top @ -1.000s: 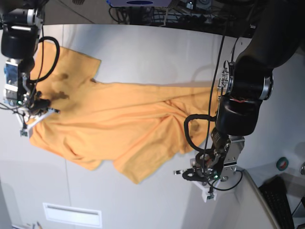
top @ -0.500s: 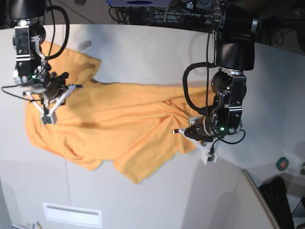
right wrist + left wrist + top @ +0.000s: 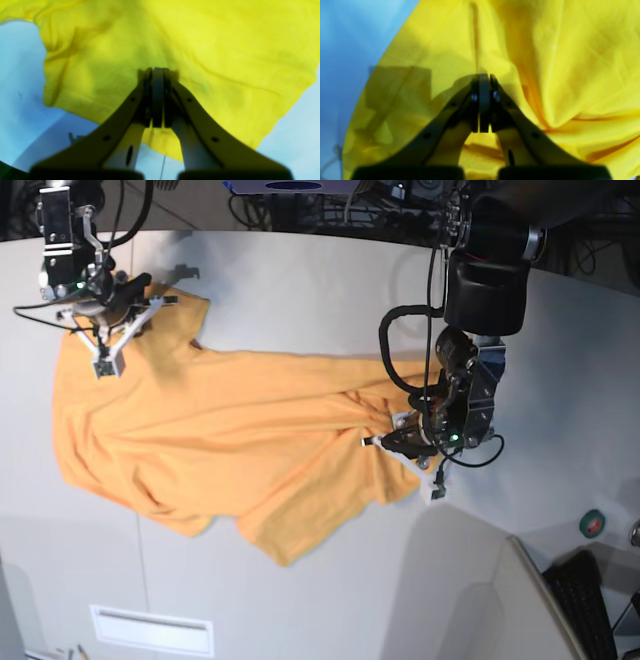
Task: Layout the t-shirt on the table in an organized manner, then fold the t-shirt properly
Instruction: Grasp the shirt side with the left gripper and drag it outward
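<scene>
Both our grippers are clenched with nothing held. Our left gripper hovers over the shirt's right edge, where the fabric bunches in folds; our right gripper hangs above its far left corner. We see the orange-yellow shirt lying rumpled and spread across the white table.
</scene>
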You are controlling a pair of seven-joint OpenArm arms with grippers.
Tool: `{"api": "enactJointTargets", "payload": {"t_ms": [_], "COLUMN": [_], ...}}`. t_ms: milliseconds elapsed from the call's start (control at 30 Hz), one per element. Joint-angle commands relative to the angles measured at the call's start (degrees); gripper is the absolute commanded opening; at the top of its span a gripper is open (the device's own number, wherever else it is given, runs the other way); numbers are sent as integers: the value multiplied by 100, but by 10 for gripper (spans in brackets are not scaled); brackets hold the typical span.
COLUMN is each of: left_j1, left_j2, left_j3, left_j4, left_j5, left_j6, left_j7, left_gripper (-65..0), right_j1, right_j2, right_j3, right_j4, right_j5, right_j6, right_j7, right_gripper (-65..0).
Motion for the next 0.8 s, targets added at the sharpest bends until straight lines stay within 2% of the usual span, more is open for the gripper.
{"api": "enactJointTargets", "payload": {"t_ms": [0, 200, 400, 533, 633, 700, 767], "left_j1": [-186, -626, -775, -397, 271, 710, 1229], "left_j2": [-12, 23, 120, 67, -170, -337, -522], "left_j3": [8, 8, -36, -80, -106, -388, -845], "left_j4": [-79, -439, -149, 1143, 2541, 3271, 3912], "left_j5": [39, 39, -5, -14, -76, -392, -1034], "left_j6": [20, 20, 20, 20, 11, 11, 11], "left_j7": [22, 4, 57, 575, 760, 769, 769], "left_gripper": [-650, -650, -650, -650, -650, -650, -650], "right_j1": [-86, -253, -288, -358, -394, -420, -411], "right_j2": [167, 483, 422, 237, 176, 70, -106], "right_j3": [21, 65, 276, 311, 399, 628, 971], "right_j4": [63, 63, 450, 1153, 1689, 1848, 1918], "right_j5": [-36, -36, -27, -27, -27, -18, -18], "right_j6": [8, 8, 8, 8, 8, 8, 8], "right_j7": [-71, -71, -71, -71, -71, -53, -44], "right_gripper": [-650, -650, -650, -650, -650, -650, -650]}}
